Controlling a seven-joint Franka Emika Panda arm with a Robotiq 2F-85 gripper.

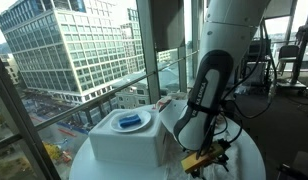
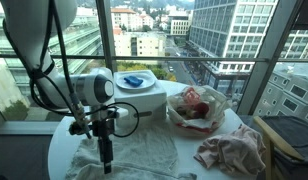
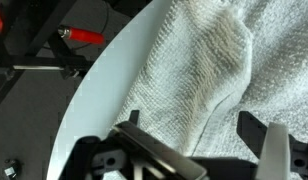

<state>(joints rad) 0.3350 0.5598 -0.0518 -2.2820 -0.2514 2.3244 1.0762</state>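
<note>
Round white table (image 2: 62, 150) seen in both exterior views. White terry towel (image 2: 144, 155) spread on near part of table. White box (image 2: 144, 98) set at far side. Crumpled pink cloth (image 2: 234, 150) laid right of towel. Gripper (image 2: 106, 160) held over towel's left part, jaws spread wide, nothing gripped.

Over on the round white table (image 2: 189, 140), a white rectangular box (image 2: 149, 98) sits by the window, and a shallow white dish (image 2: 135, 79) rests on top of it. Just beside the box there's a crumpled clear plastic bag (image 2: 199, 108) with something red inside. Near the table's edge lies a rumpled pinkish cloth (image 2: 232, 152). Tall glass office buildings (image 2: 229, 30) stand outside.
</note>
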